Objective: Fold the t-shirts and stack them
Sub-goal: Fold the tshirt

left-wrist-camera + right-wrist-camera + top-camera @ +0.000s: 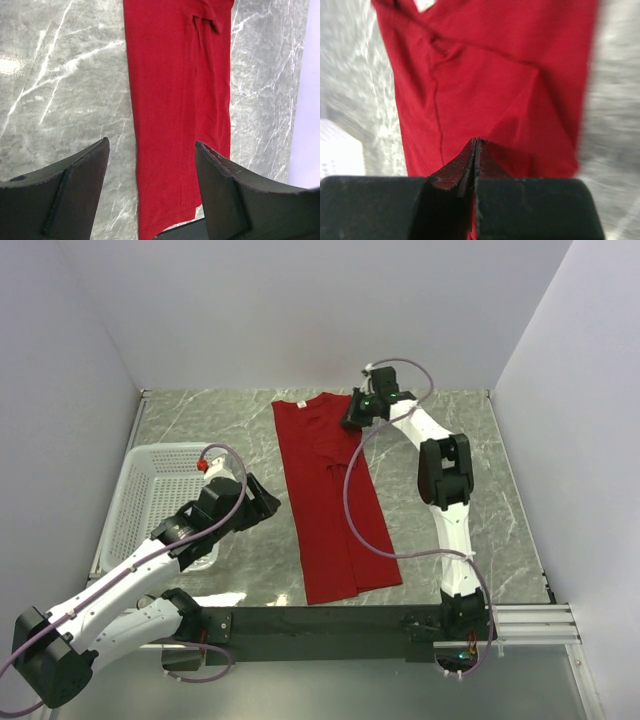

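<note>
At the far end of the table, the right pincer (476,142) is seen clamped on a fold of the t-shirt (325,510), which is laid lengthwise mid-tabletop (500,470). The cloth is judged light and limp, best pinched at edges. The left pincer (150,145) is spread apart beside it. A mesh basket (165,448) is set leftward and is not judged an obstruction.

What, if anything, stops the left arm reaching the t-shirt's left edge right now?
Probably nothing: yes, it looks reachable. The left gripper hangs open beside the t-shirt, with only table between them; the basket sits on its other side.
</note>
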Tool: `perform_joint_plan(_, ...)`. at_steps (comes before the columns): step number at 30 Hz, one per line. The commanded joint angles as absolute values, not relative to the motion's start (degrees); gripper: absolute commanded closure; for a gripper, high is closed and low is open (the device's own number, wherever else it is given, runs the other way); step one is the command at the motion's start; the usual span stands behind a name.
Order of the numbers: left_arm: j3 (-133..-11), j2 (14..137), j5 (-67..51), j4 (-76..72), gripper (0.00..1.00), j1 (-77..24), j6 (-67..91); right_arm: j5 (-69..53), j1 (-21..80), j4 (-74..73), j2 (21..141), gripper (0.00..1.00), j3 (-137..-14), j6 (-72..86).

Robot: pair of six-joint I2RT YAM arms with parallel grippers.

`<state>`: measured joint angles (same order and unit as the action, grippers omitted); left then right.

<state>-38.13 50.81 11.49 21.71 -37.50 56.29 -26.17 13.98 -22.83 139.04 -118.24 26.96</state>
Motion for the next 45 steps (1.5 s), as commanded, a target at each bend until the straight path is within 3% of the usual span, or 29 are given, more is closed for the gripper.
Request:
perform_joint_plan(1,-37.53,49.31,10.9,20.04,0.26,-37.18,56.95,-20.49,17.66,-26.36,135.7,1.0,-122.94,19.61)
perform_joint_plan(7,-37.09,48.78,10.9,19.86,0.26,-37.18,56.95,-15.56,23.73,-32.17,137.47,1.0,-126.4,12.22)
perform_joint_plan(11,-36.91,48.95,10.72,19.6,0.26,-37.09,56.95,-11.61,27.76,-33.29,136.93,0.92,-126.82,6.87)
perform_joint_plan(14,-37.09,49.57,10.37,19.16,0.26,-37.0,56.52,-12.48,28.65,-36.63,138.78,0.73,-130.25,3.88)
perform_joint_plan(15,-37.35,49.74,10.28,19.07,0.26,-37.0,56.43,-12.92,29.0,-37.35,139.04,0.61,-130.86,2.82)
perform_joint_plan(18,-37.7,50.53,10.2,18.72,0.26,-36.83,55.99,-15.2,28.92,-38.85,137.3,0.5,-129.22,-2.18)
perform_joint_plan(24,-37.53,51.33,9.49,17.58,0.26,-36.48,55.46,-22.14,22.78,-32.35,128.95,0.48,-118.92,-5.1)
perform_joint_plan(29,-36.74,51.59,8.09,15.91,0.26,-36.04,54.93,-25.91,15.58,-35.93,132.44,0.5,-124.09,-2.37)
perform_joint_plan(32,-36.21,52.9,2.92,11.88,0.26,-35.68,51.87,-40.64,12.84,-37.88,131.32,0.5,-122.62,-7.78)
perform_joint_plan(34,-37.0,54.48,-0.95,10.9,0.26,-35.68,48.01,-47.26,10.82,-36.57,126.32,0.49,-114.73,-11.41)
perform_joint_plan(38,-37.88,59.14,-4.04,10.73,0.26,-35.68,42.46,-43.43,10.37,-33.21,121.02,0.48,-107.84,-14.15)
perform_joint_plan(45,-37.36,61.35,-5.89,8.44,0.27,-35.68,41.39,-34.19,11.77,-41.57,130.77,0.48,-121.02,-10.28)
